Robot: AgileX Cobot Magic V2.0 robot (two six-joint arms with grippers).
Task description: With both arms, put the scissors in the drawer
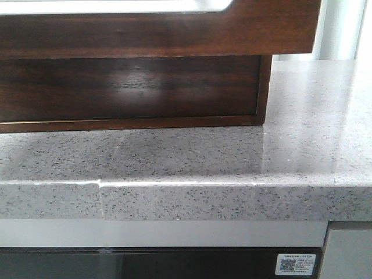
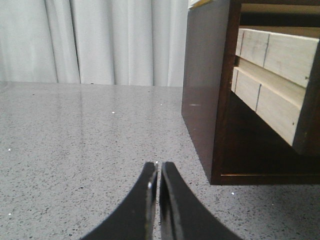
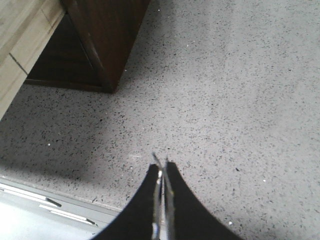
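1. Right gripper (image 3: 162,167): fingers pressed together on a thin metallic sliver that juts just past the tips. It reads as the blades of the scissors (image 3: 159,172), held edge-on, though the handles are out of sight, so this is a judgement. It hangs above bare counter, apart from the cabinet. The likely reason is to keep the load clear until there is a place to lower it.

2. Left gripper (image 2: 158,172): fingers clenched tip to tip, nothing visible between them. It sits low over the countertop (image 2: 75,150), just beside the cabinet (image 2: 202,100) and aimed past its open side. Closed fingers suit pushing or hooking better than grasping (a guess at purpose only).

3. Drawer (image 1: 157,26): a glossy dark-brown front with a pale rounded panel along its top, at the top of the front view and overhanging the cabinet body below. It looks drawn out towards the camera. The left wrist view shows pale wooden boards (image 2: 280,55) inside the cabinet, probably the drawer's sides.

4. Speckled grey counter (image 1: 232,163): carries the cabinet near its back, with a seam in its front edge.

5. Task standing: scissors apparently in hand, not yet in the drawer.
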